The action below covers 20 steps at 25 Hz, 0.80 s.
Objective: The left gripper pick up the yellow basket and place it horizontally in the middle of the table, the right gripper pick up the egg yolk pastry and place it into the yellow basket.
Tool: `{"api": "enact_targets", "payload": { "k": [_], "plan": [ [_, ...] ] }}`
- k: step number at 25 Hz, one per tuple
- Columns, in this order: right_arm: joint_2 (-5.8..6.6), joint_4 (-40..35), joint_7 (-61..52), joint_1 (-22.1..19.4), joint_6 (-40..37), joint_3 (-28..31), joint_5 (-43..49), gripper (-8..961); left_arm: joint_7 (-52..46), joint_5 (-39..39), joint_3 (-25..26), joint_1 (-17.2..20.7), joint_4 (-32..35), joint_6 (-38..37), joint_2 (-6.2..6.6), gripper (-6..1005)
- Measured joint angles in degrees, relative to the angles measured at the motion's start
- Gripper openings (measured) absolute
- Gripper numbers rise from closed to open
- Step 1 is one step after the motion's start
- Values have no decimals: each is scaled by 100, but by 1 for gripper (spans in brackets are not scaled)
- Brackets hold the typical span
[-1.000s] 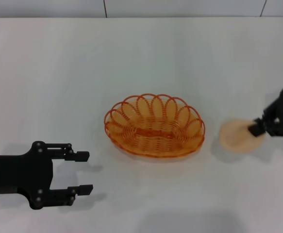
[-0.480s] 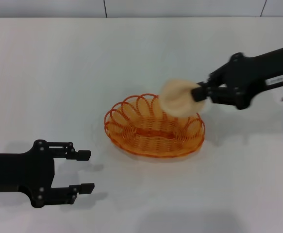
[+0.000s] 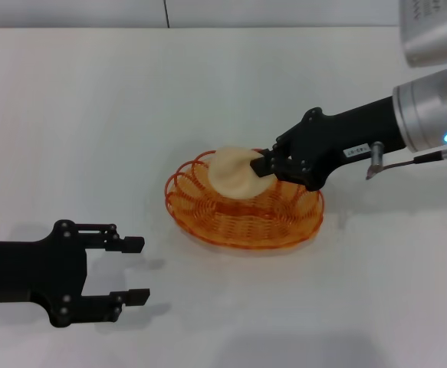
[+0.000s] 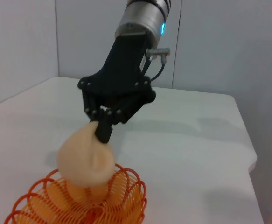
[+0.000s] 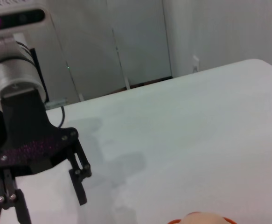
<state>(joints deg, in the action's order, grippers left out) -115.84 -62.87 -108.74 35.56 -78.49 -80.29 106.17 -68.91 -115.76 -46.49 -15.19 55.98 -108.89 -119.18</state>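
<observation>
The yellow basket (image 3: 244,201) lies lengthwise in the middle of the table (image 3: 223,84). My right gripper (image 3: 263,164), with a small white label on its arm, is shut on the egg yolk pastry (image 3: 235,173) and holds it over the basket's middle, just above the wire. The left wrist view shows the right gripper (image 4: 102,133), the pastry (image 4: 86,156) and the basket (image 4: 84,203) under it. My left gripper (image 3: 134,270) is open and empty near the table's front left, apart from the basket. It shows in the right wrist view (image 5: 47,196) too.
A grey wall (image 3: 223,11) runs along the table's far edge. The right arm's silver wrist (image 3: 434,119) reaches in from the right above the table.
The right gripper has carried the pastry from the table right of the basket up and leftwards, to above the basket's middle. The left gripper has hardly moved.
</observation>
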Motion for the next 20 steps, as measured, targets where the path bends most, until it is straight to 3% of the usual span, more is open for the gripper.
{"api": "enact_targets", "payload": {
  "k": [8,15,20],
  "plan": [
    [-17,67,-2,-115,523,-290,-107,104,-5,-29,-5,-54,-2,74,0,630],
    [37,50,98,-242,428,-163,-146,340,-14,-47,14,-117,-68,135,7,631],
    [41,100,704,-579,11,451,-238,460,-68,-51,33,-123,-76,139,24,632]
  ]
}}
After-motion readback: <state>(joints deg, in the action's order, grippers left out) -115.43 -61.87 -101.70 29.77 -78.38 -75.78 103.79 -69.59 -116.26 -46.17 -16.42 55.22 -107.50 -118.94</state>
